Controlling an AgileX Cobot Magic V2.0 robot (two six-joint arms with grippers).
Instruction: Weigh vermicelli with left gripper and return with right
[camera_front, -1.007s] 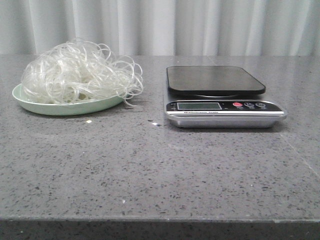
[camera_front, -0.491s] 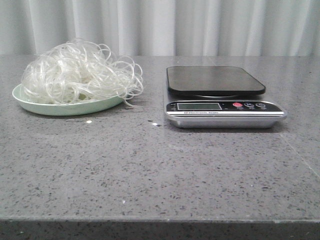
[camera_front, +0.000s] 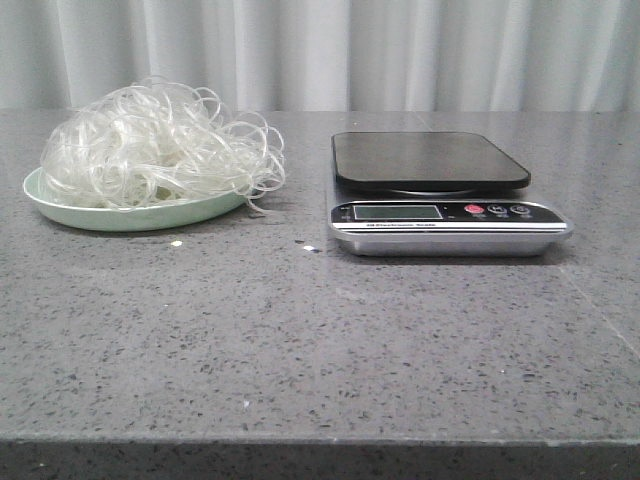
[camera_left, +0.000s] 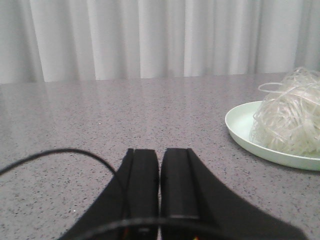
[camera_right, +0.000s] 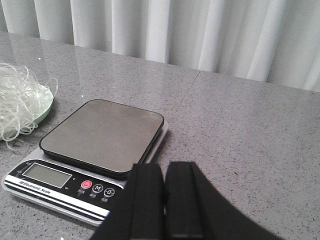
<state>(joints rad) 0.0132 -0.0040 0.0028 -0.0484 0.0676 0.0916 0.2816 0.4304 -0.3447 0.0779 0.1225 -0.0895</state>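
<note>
Two things share the worktop (camera_front: 300, 340) in the front view: the vermicelli (camera_front: 155, 145), piled on a pale green plate (camera_front: 60, 205) on the left, and a digital kitchen scale (camera_front: 440, 195) well apart on the right, its black platform bare. Neither arm shows here. That clump looks featherlight and springy, thin translucent loops spilling over the plate's right rim, probably brittle if dry. My call is to pinch deep into the dense middle of the mound, not the stray outer loops, which would likely slip out or snap.

Over to the left wrist view: the left tool (camera_left: 159, 175) is clenched, both fingers pressed together and holding nothing, hovering low over the worktop. The vermicelli (camera_left: 290, 117) and plate (camera_left: 240, 127) sit off to one side, near but untouched.

Right wrist view now: the right tool (camera_right: 165, 200) is likewise clenched and empty, just in front of the scale (camera_right: 95, 145), with a fringe of strands (camera_right: 17, 102) at the edge.
</note>
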